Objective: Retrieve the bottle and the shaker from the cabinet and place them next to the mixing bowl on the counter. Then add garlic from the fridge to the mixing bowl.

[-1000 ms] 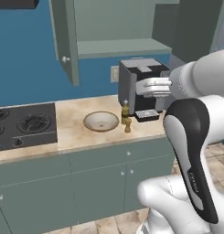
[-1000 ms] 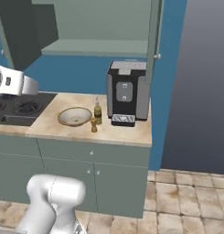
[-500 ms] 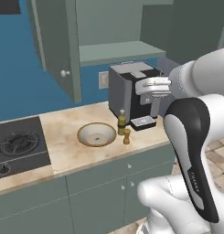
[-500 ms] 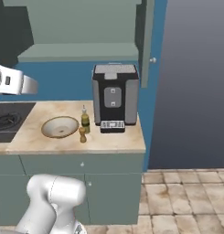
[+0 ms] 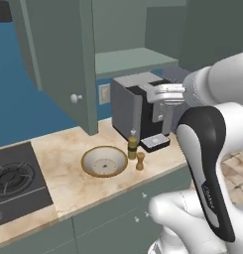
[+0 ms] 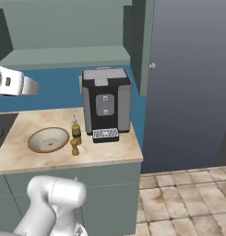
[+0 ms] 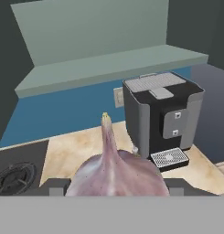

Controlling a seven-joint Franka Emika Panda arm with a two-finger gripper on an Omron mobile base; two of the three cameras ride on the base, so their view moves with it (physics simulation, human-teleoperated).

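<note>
In the hand view a pale purple garlic (image 7: 114, 172) bulb sits between the two dark fingertips (image 7: 56, 186) of my gripper (image 7: 115, 188), which is shut on it. In the left base view the gripper (image 5: 165, 94) hangs high in front of the coffee machine, above the counter. Below it stands the tan mixing bowl (image 5: 104, 161) (image 6: 49, 139). The olive bottle (image 5: 132, 147) (image 6: 76, 130) stands upright just right of the bowl. The small wooden shaker (image 5: 140, 160) (image 6: 74, 146) stands in front of the bottle.
A black and grey coffee machine (image 5: 143, 116) (image 6: 106, 103) stands at the counter's right end. The cabinet door (image 5: 58, 64) hangs open over the counter. A gas stove (image 5: 14, 183) is at the left. The dark fridge front (image 6: 188, 92) rises to the right of the counter.
The base has driven on, so both base views have shifted and the counter things look closer. The gripper still holds the garlic at the same height.
</note>
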